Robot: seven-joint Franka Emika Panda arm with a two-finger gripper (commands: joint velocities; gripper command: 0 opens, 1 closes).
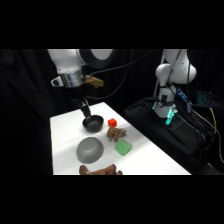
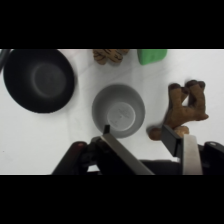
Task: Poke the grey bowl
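- The side view shows the whole white counter (image 1: 145,160) with the arm coming down over its far left part; the tool (image 1: 86,107) hangs just above the black bowl (image 1: 93,122) there
- In that view the grey bowl (image 1: 90,149) sits nearer the camera than the black bowl, close to the counter's front left, looking like a smooth dome
- The same view takes in a small red block (image 1: 112,122), a brown toy (image 1: 117,133) beside it, a green block (image 1: 123,147) and a brown figure (image 1: 100,171) at the front edge
- The wrist view looks straight down into the grey bowl (image 2: 119,110), showing its hollow inside, which the side view does not reveal
- From the wrist, the tool (image 2: 139,132) stands spread apart, gripping nothing; one fingertip (image 2: 106,129) overlaps the grey bowl's near rim, the other lies by the brown figure (image 2: 186,109)
- Whether the fingertip touches the rim cannot be told
- The wrist view puts the black bowl (image 2: 39,80) apart to the left of the grey one, with the brown toy (image 2: 110,55) and green block (image 2: 151,55) cut by the top edge
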